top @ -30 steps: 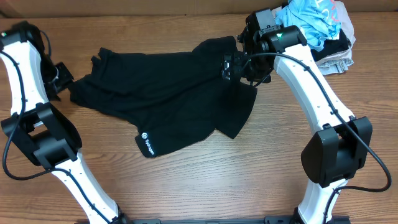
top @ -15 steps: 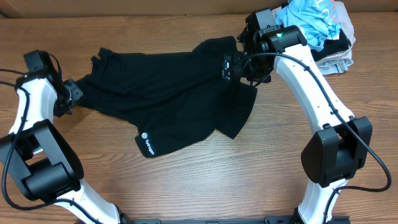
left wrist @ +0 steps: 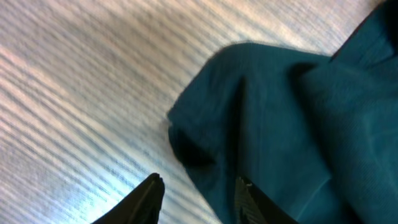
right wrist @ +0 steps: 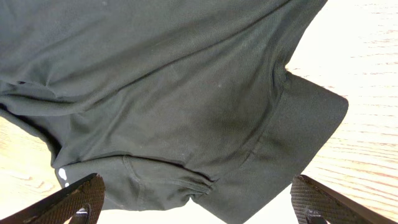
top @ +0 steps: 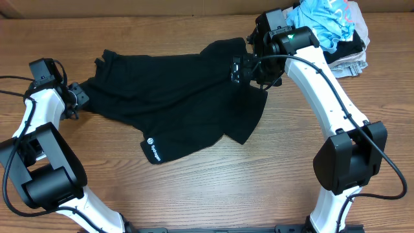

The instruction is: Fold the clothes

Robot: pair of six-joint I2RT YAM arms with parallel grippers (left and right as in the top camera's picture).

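A black t-shirt (top: 181, 97) lies spread and crumpled on the wooden table, a small white logo near its front hem. My left gripper (top: 79, 100) is low at the shirt's left corner, open, one finger over bare wood and the other over the cloth edge (left wrist: 249, 112); it holds nothing (left wrist: 198, 186). My right gripper (top: 249, 70) hovers over the shirt's upper right part, wide open and empty (right wrist: 196, 196). The right wrist view shows the shirt's sleeve and hem (right wrist: 186, 93) below the jaws.
A pile of other clothes (top: 336, 32), light blue on top with black and grey below, sits at the back right corner. A cardboard wall runs along the table's far edge. Bare wood (top: 213, 188) lies in front of the shirt.
My left arm turned and came down a little at the shirt's left corner. The right arm and the shirt have not moved.
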